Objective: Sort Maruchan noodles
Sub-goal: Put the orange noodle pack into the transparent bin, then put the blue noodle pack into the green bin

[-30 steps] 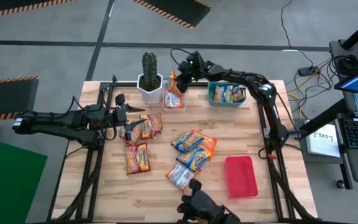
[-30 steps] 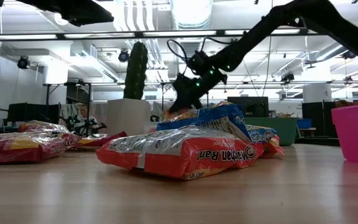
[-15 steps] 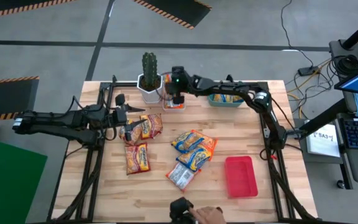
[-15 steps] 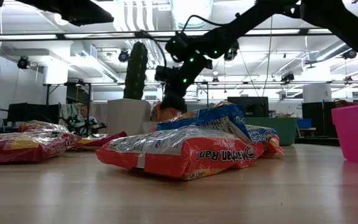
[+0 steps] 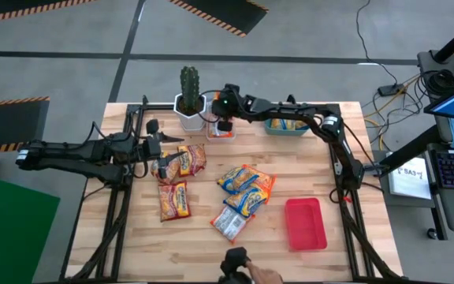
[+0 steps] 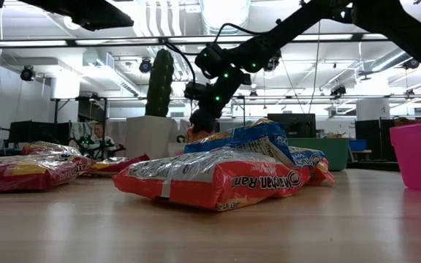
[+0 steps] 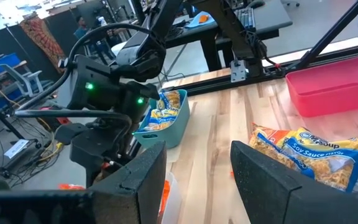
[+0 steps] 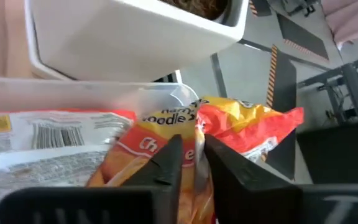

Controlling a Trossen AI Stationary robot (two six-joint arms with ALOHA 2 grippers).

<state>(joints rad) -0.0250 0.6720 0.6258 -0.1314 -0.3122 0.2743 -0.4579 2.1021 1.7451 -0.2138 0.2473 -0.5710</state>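
My right gripper (image 5: 225,120) reaches across the far side of the table to a clear container (image 5: 221,132) beside the white cactus pot (image 5: 189,110). It is starting to open around an orange noodle packet (image 8: 229,124) that stands in the container next to a silvery packet (image 8: 36,134). My left gripper (image 7: 197,171) is open and waits at the table's left, beside two red-orange packets (image 5: 181,160). Several more packets lie flat in a pile mid-table (image 5: 245,189), with a silvery one (image 5: 228,224) nearer. Blue-and-yellow packets lie in the teal bin (image 5: 287,120). My right gripper is loosening on the orange packet's crinkled upper edge (image 8: 194,134) between its two fingers (image 8: 166,165), coming from above and pointing down. The packet stands upright below the fingers, its lower part inside the clear container; in the low view it shows under the gripper (image 6: 194,134).
The cactus pot stands close to the container's left. The red tray (image 5: 305,223) lies at the near right. Another red-orange packet (image 5: 174,200) lies near left. A person's hand (image 5: 252,273) shows at the near edge. Bare wood lies along the near left edge.
My right gripper has turned and shifted a little sideways with the orange packet at the clear container by the cactus. The person's hand at the near edge has shifted.
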